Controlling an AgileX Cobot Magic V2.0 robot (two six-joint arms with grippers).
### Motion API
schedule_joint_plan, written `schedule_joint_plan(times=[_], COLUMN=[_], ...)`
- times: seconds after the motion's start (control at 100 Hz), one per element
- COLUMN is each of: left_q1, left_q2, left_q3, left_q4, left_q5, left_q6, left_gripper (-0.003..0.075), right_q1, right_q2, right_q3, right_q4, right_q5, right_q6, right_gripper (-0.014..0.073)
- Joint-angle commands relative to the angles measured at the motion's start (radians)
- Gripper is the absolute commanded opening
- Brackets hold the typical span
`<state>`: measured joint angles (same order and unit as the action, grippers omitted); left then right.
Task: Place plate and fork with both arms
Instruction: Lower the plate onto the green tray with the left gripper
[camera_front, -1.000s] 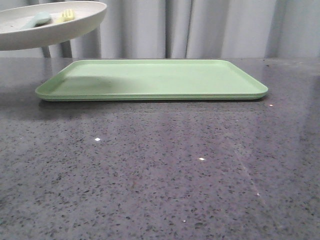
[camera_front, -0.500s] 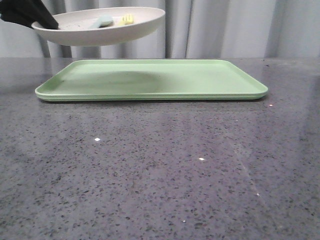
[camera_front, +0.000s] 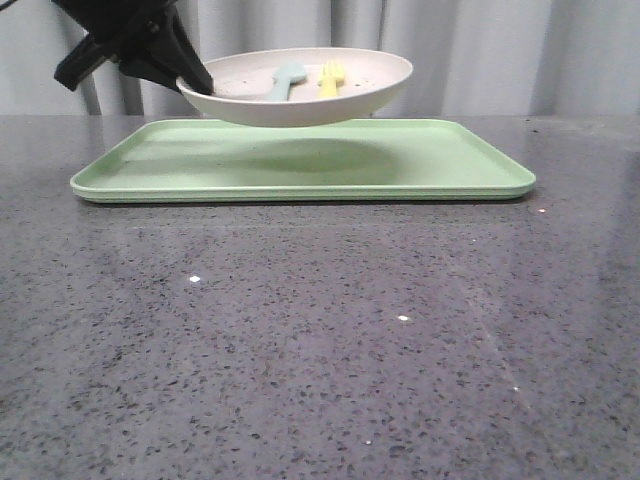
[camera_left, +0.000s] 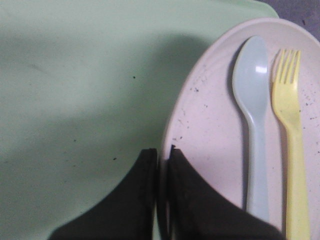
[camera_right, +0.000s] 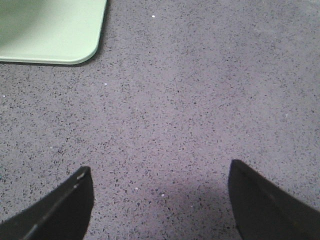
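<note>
My left gripper (camera_front: 195, 82) is shut on the left rim of the speckled off-white plate (camera_front: 300, 100) and holds it in the air above the pale green tray (camera_front: 440, 160). The yellow fork (camera_front: 331, 77) lies in the plate beside a pale blue spoon (camera_front: 285, 80). In the left wrist view my gripper (camera_left: 162, 152) pinches the plate (camera_left: 210, 120) rim, with the fork (camera_left: 292, 125) and spoon (camera_left: 254, 100) lying side by side. My right gripper (camera_right: 160, 172) is open and empty over the bare speckled grey table (camera_right: 200, 90); it does not show in the front view.
The green tray lies flat at the back of the grey table (camera_front: 320, 340); its corner shows in the right wrist view (camera_right: 55, 30). A grey curtain (camera_front: 480, 50) hangs behind the table.
My left gripper has carried the plate, with fork and spoon in it, to the right and a little lower, from the far left to above the tray's middle.
</note>
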<state>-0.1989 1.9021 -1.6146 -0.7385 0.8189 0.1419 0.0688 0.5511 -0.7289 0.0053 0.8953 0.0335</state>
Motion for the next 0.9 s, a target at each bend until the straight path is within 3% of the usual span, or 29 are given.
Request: schedule_joint_plan(times=[0.0, 0.89], left_q1=[-0.015, -0.018], left_q2=[-0.031, 0.051], left_q3=[-0.038, -0.038], left_q4=[-0.045, -0.036], left_q5=[-0.045, -0.110], left_q6=[-0.022, -0.044], left_gripper=[-0.0021, -0.0021], right_q1=[-0.003, -0.003], right_q2=[0.011, 0.011], right_q3=[-0.032, -0.032], right_q4=[-0.005, -0.005], right_q5=[-0.069, -0.069], right_q6=[-0.006, -0.006], right_gripper=[0.0561, 0.0561])
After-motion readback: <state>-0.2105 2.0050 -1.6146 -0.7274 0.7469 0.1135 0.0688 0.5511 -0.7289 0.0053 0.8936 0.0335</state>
